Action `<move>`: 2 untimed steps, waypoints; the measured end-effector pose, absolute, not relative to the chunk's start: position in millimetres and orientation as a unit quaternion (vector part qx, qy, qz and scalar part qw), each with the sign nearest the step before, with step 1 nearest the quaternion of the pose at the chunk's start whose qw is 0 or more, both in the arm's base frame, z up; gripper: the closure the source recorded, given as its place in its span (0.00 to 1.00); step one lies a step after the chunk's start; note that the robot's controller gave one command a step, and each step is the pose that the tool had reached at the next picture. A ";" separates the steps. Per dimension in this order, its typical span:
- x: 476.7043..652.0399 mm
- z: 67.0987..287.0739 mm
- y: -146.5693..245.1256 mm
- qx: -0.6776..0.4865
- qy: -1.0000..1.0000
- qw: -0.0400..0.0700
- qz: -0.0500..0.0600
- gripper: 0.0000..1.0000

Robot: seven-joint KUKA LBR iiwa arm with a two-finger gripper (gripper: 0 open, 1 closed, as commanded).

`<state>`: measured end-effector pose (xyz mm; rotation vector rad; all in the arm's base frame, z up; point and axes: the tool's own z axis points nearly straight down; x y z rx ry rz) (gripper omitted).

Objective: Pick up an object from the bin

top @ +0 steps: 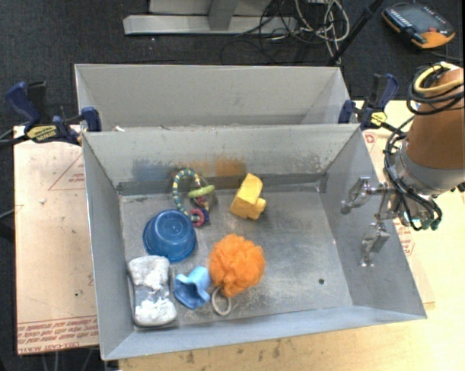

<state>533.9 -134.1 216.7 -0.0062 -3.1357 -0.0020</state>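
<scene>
- Dark floor, cables everywhere, grey metal bin [295,239] in the middle.
- Two-finger gripper [365,220] hangs by the bin's right wall, jaws apart, nothing in them.
- Loot's toward the left edge: fluffy orange mesh pouf [237,264] nearest, yellow foam block [248,197], blue plastic bowl [169,235].
- Reckon it's pre-approach; next, swing left and drop over one.

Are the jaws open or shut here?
Open: the gripper shows its jaws spread apart over the bin at its right wall, nothing between them.
</scene>
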 end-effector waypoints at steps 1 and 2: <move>534.3 218.9 -133.9 -0.001 -1.000 0.001 0.000 0.00; 550.2 207.4 -126.2 -0.025 -1.000 -0.002 0.000 0.00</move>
